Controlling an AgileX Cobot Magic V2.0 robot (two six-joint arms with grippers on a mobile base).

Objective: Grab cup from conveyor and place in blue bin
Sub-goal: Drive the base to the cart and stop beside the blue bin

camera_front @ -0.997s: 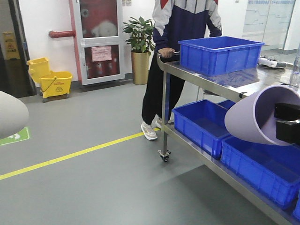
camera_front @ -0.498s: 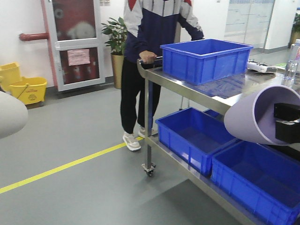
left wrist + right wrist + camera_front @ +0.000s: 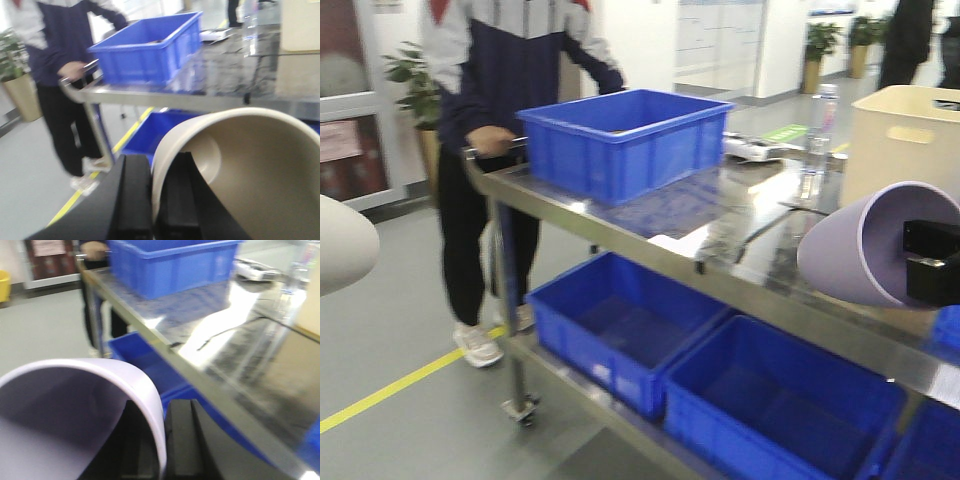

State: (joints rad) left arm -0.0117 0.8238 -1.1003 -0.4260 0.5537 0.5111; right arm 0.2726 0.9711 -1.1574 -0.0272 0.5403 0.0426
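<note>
blue bin brt blue | R cup lilac | L cup beige | tub cream

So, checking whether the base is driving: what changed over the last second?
The cart, blue bin and person slid left and loom nearer; a cream tub came into view. Unchanged: left gripper clamps the cream cup, right gripper the purple cup.

The blue bin and the person behind it now stand further left and nearer. A cream tub comes into view at the right.
</note>
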